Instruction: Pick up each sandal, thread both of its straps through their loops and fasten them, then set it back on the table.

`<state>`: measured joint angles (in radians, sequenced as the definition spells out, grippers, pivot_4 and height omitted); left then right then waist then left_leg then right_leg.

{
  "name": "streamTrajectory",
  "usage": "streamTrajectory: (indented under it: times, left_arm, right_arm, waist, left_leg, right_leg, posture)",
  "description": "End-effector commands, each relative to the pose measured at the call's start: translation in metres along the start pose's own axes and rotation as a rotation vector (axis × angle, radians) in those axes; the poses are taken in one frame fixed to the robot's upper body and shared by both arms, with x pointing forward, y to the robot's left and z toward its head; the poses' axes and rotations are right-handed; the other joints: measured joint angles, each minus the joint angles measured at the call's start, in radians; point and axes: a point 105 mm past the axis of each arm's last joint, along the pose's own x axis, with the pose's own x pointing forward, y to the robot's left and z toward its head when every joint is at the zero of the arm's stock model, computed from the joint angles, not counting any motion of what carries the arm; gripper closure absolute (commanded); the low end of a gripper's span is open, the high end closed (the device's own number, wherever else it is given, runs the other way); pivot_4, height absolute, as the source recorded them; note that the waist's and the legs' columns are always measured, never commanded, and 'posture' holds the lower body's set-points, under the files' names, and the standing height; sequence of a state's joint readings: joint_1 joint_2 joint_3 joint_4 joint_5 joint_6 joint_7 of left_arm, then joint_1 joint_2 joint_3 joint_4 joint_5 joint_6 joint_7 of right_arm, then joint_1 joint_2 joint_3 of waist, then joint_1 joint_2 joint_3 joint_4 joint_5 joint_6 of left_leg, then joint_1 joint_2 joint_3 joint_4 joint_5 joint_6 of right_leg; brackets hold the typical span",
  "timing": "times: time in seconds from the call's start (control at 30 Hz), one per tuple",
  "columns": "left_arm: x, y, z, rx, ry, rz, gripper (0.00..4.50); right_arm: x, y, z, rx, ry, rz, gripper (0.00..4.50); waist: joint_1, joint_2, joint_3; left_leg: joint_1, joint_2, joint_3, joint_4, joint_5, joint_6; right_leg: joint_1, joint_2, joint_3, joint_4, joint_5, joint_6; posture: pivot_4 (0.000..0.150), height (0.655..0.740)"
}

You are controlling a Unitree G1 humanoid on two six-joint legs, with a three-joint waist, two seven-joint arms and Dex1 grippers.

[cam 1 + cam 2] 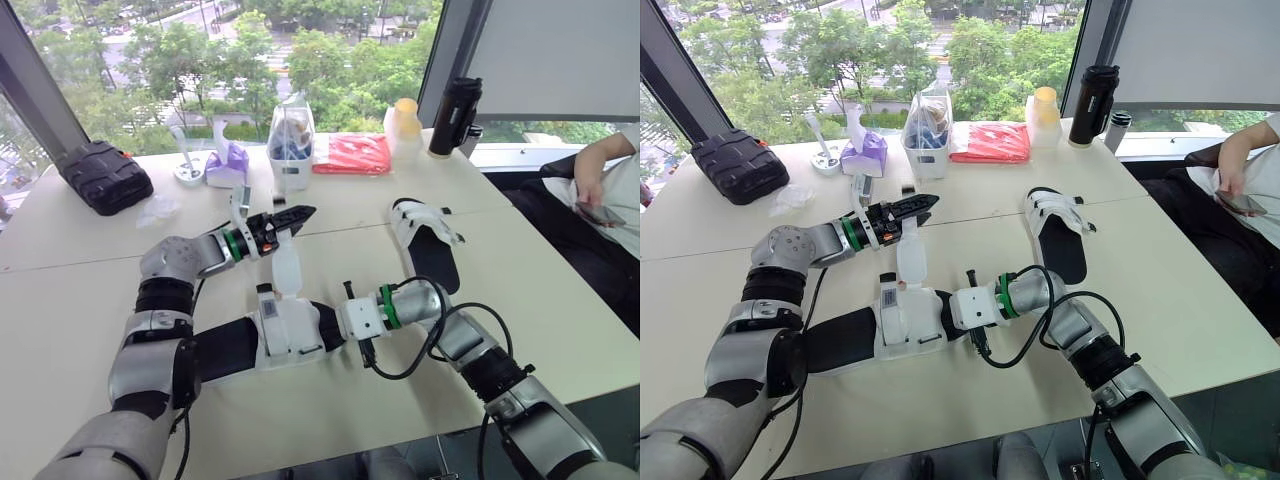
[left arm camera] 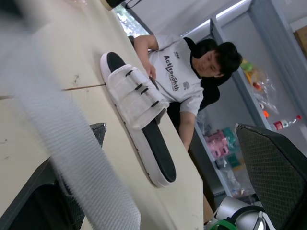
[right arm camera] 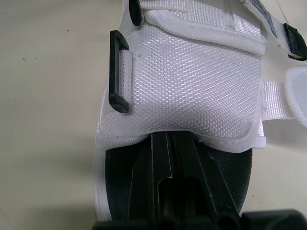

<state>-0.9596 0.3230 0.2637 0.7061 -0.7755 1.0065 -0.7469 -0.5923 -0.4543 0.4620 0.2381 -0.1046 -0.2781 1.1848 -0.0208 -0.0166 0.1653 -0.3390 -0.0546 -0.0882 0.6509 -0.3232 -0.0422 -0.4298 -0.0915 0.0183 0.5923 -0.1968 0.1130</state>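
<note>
Left eye view, left tool (image 1: 300, 216) open at strap (image 1: 285, 268) above sandal (image 1: 290, 340), right tool (image 3: 169, 148) inside, closed

- White-and-black woven fabric sandal (image 1: 290, 325): white upper with a fine mesh weave; black footbed.
- White woven fabric strap (image 1: 285, 268): white, same weave.
- Black plastic rectangular loop (image 3: 118, 72): solid black against the white upper.
- Second white-and-black flat sandal (image 1: 420, 232): white upper, black footbed, black strap ends.
- Black left gripper (image 1: 305, 212): black, with a green ring at the wrist.
- Cream flat table (image 1: 560, 310): plain cream.
- Black ribbed case (image 1: 105, 177): black, ridged pattern.
- Red flat plastic packet (image 1: 352, 153): bright red.
- Purple tissue pack (image 1: 228, 165): purple and white.
</note>
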Motion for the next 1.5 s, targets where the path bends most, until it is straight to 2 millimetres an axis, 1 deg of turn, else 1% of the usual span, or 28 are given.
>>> streamTrajectory:
  times: [0.03, 0.17, 0.27, 0.33, 0.5, 0.57, 0.67, 0.7, 0.77, 0.83, 0.87, 0.9, 1.0, 1.03, 1.1, 1.17, 1.3, 1.4, 1.5]
  left_arm:
    - [0.000, -0.012, 0.015, 0.029, -0.041, -0.042, 0.04]
    - [-0.004, -0.012, 0.020, 0.034, -0.059, -0.037, 0.04]
    - [-0.006, -0.013, 0.023, 0.043, -0.065, -0.033, 0.84]
    - [-0.006, -0.014, 0.024, 0.048, -0.066, -0.034, 1.80]
    - [-0.009, -0.019, 0.028, 0.072, -0.066, -0.048, 4.41]
    - [-0.011, -0.030, 0.027, 0.123, -0.045, -0.081, 4.46]
    - [-0.016, -0.048, 0.015, 0.217, 0.028, -0.148, 4.46]
    - [-0.017, -0.051, 0.012, 0.229, 0.040, -0.160, 4.46]
    - [-0.020, -0.057, 0.004, 0.313, 0.076, -0.179, 4.46]
    - [-0.029, -0.082, -0.021, 0.455, 0.163, -0.284, 4.46]
    - [-0.032, -0.090, -0.034, 0.495, 0.206, -0.322, 4.46]
    - [-0.035, -0.095, -0.043, 0.518, 0.235, -0.345, 4.46]
    - [-0.038, -0.096, -0.063, 0.611, 0.297, -0.363, 4.46]
    - [-0.039, -0.098, -0.072, 0.659, 0.324, -0.376, 4.46]
    - [-0.038, -0.102, -0.097, 0.817, 0.387, -0.417, 4.46]
    - [-0.038, -0.103, -0.111, 0.929, 0.427, -0.455, 4.46]
    - [-0.043, -0.099, -0.128, 1.135, 0.502, -0.517, 4.46]
    - [-0.045, -0.095, -0.132, 1.201, 0.520, -0.538, 4.46]
    - [-0.049, -0.088, -0.142, 1.350, 0.570, -0.601, 4.46]
  right_arm:
    - [0.012, 0.026, -0.012, 0.041, 0.043, 0.108, 4.50]
    - [0.012, 0.026, -0.012, 0.042, 0.042, 0.108, 4.50]
    - [0.013, 0.026, -0.012, 0.041, 0.041, 0.108, 4.50]
    - [0.013, 0.026, -0.012, 0.041, 0.042, 0.108, 4.50]
    - [0.013, 0.025, -0.012, 0.041, 0.041, 0.108, 4.50]
    - [0.013, 0.026, -0.012, 0.041, 0.042, 0.110, 4.50]
    - [0.013, 0.026, -0.012, 0.041, 0.043, 0.110, 4.50]
    - [0.013, 0.026, -0.012, 0.041, 0.043, 0.110, 4.50]
    - [0.013, 0.025, -0.012, 0.042, 0.043, 0.109, 4.50]
    - [0.013, 0.026, -0.013, 0.044, 0.044, 0.110, 4.50]
    - [0.013, 0.027, -0.013, 0.044, 0.044, 0.111, 4.50]
    - [0.013, 0.027, -0.013, 0.044, 0.044, 0.112, 4.50]
    - [0.013, 0.027, -0.014, 0.045, 0.045, 0.113, 4.50]
    - [0.013, 0.027, -0.014, 0.045, 0.045, 0.114, 4.50]
    - [0.013, 0.027, -0.015, 0.043, 0.047, 0.117, 4.50]
    - [0.014, 0.026, -0.015, 0.041, 0.048, 0.119, 4.50]
    - [0.014, 0.026, -0.016, 0.038, 0.046, 0.123, 4.50]
    - [0.014, 0.027, -0.016, 0.037, 0.046, 0.125, 4.50]
    - [0.015, 0.028, -0.016, 0.038, 0.044, 0.130, 4.50]
  waist:
    - [0.000, 0.000, 0.000]
    - [0.000, 0.000, 0.000]
    - [0.000, 0.000, 0.000]
    - [0.000, 0.000, 0.000]
    - [0.000, 0.000, 0.000]
    - [-0.001, 0.000, 0.000]
    - [-0.003, 0.000, 0.000]
    - [-0.002, 0.000, 0.000]
    - [-0.002, 0.000, 0.000]
    - [-0.005, 0.000, 0.000]
    - [-0.008, 0.000, 0.000]
    - [-0.008, 0.000, 0.000]
    - [-0.004, 0.000, 0.000]
    - [-0.002, 0.000, 0.000]
    - [-0.001, 0.000, 0.000]
    - [0.000, 0.000, 0.000]
    - [0.001, 0.001, -0.001]
    - [0.001, 0.001, -0.001]
    - [0.000, 0.001, -0.001]
  left_leg:
    - [0.000, 0.000, 0.000, 0.000, 0.000, 0.000]
    - [0.000, 0.000, 0.000, 0.000, 0.000, 0.000]
    - [0.000, 0.000, 0.000, 0.000, 0.000, 0.000]
    - [0.000, 0.000, 0.000, 0.000, 0.000, 0.000]
    - [0.000, 0.000, 0.000, 0.000, 0.000, 0.000]
    - [0.000, 0.000, 0.000, 0.000, 0.000, 0.000]
    - [0.000, 0.000, 0.000, 0.000, 0.000, 0.000]
    - [0.000, 0.000, 0.000, 0.000, 0.000, 0.000]
    - [0.000, 0.000, 0.000, 0.000, 0.000, 0.000]
    - [0.000, 0.000, 0.000, 0.000, 0.000, 0.000]
    - [0.000, 0.001, 0.000, 0.000, 0.000, 0.000]
    - [0.000, 0.001, 0.000, -0.001, 0.000, 0.000]
    - [0.000, 0.001, 0.000, 0.001, 0.000, 0.000]
    - [0.000, 0.000, 0.000, 0.001, 0.000, 0.000]
    - [0.001, 0.000, 0.001, 0.001, 0.000, 0.000]
    - [0.001, 0.001, 0.001, 0.001, 0.000, 0.000]
    - [0.001, 0.001, 0.002, 0.001, 0.000, 0.000]
    - [0.001, 0.001, 0.003, 0.001, 0.000, 0.001]
    - [0.001, 0.001, 0.003, 0.001, -0.004, 0.007]
  right_leg:
    - [0.000, 0.000, 0.000, 0.000, 0.000, 0.000]
    - [0.000, 0.000, 0.000, 0.000, 0.000, 0.000]
    - [0.000, 0.000, 0.000, 0.000, 0.000, 0.000]
    - [0.000, 0.000, 0.000, 0.001, 0.000, 0.000]
    - [0.000, 0.000, 0.000, 0.001, 0.000, 0.000]
    - [0.000, 0.000, 0.000, 0.001, 0.000, 0.000]
    - [-0.001, 0.000, 0.000, 0.001, 0.000, 0.000]
    - [-0.001, 0.000, 0.001, 0.001, 0.000, 0.000]
    - [-0.001, 0.000, 0.001, 0.001, 0.000, 0.000]
    - [-0.001, 0.000, 0.001, 0.002, 0.000, 0.000]
    - [-0.001, 0.000, 0.001, 0.002, 0.000, 0.000]
    - [-0.002, 0.000, 0.002, 0.002, 0.000, 0.000]
    - [-0.001, 0.000, 0.002, 0.002, 0.000, 0.000]
    - [0.000, 0.000, 0.002, 0.002, 0.000, 0.000]
    - [0.000, 0.000, 0.002, 0.002, 0.000, 0.000]
    - [0.000, 0.000, 0.002, 0.002, 0.000, 0.000]
    - [0.000, 0.001, 0.002, 0.002, 0.000, -0.001]
    - [0.001, 0.001, 0.002, 0.001, 0.000, -0.001]
    - [0.001, 0.001, 0.002, 0.001, 0.000, -0.001]
  posture:
    - [0.150, 0.7400]
    - [0.150, 0.7400]
    - [0.150, 0.7400]
    - [0.150, 0.7400]
    - [0.150, 0.7400]
    - [0.150, 0.7400]
    - [0.150, 0.7400]
    - [0.150, 0.7400]
    - [0.150, 0.7400]
    - [0.150, 0.7400]
    - [0.150, 0.7400]
    - [0.150, 0.7400]
    - [0.150, 0.7400]
    - [0.150, 0.7400]
    - [0.150, 0.7400]
    - [0.150, 0.7400]
    - [0.150, 0.7400]
    - [0.150, 0.7400]
    - [0.150, 0.7400]
